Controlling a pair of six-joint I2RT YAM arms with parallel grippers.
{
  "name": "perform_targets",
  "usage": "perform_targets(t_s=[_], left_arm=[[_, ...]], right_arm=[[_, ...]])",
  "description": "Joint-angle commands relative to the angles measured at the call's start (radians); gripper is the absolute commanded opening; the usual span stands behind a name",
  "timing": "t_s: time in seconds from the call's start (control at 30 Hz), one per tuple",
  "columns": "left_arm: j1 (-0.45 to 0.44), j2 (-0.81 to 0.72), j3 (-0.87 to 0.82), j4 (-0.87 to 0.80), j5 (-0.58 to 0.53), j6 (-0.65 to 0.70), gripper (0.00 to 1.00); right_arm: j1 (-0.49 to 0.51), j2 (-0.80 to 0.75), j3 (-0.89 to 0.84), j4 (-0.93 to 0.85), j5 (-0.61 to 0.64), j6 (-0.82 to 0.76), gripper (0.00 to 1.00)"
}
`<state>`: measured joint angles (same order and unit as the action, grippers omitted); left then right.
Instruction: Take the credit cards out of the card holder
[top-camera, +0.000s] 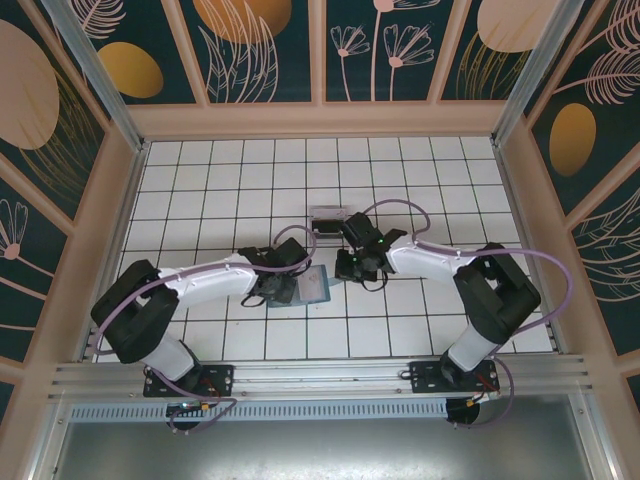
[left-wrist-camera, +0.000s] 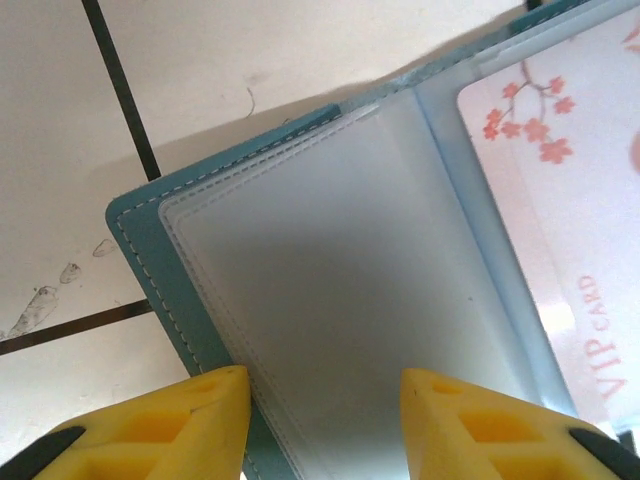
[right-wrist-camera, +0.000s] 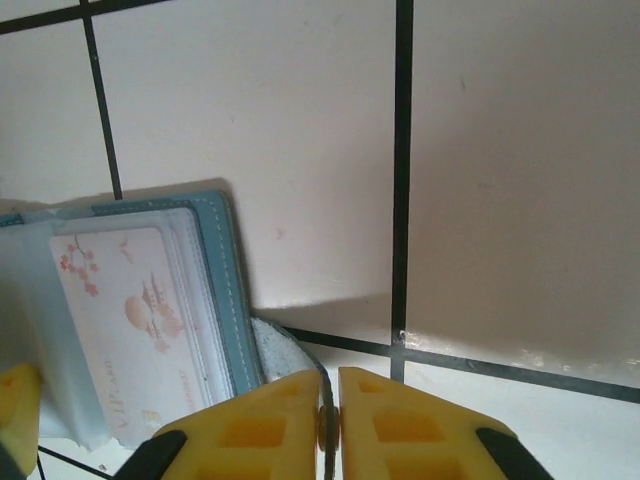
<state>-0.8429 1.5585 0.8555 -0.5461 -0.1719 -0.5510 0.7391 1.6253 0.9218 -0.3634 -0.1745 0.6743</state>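
Between the two arms, near the middle of the desk (top-camera: 250, 180), the card holder (top-camera: 316, 284) lay open and face up. Its long axis ran left to right and its fold near to far. The left hand (left-wrist-camera: 325, 385) stood with its fingers apart astride the empty left leaf, not pinning it down. The right hand (right-wrist-camera: 330, 385) hung just off the holder's right edge, fingers almost together around a thin pale sliver I could not identify. A pink credit card (right-wrist-camera: 130, 320) sat in the right leaf's clear sleeve, its long side parallel to the fold. Extraction had not yet begun. The next move probably called for pinching that card's free edge and drawing it out along the sleeve.
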Motion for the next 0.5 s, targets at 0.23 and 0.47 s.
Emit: perform_targets(t_s=[0.23, 0.47], left_arm=[[0.016, -0.088, 0.067, -0.024, 0.005, -0.005, 0.45], [0.032, -0.128, 0.112, -0.025, 0.024, -0.005, 0.45]], right_arm=[[0.002, -0.102, 0.045, -0.112, 0.065, 0.006, 0.30], [0.029, -0.110, 0.121, -0.140, 0.060, 0.013, 0.32]])
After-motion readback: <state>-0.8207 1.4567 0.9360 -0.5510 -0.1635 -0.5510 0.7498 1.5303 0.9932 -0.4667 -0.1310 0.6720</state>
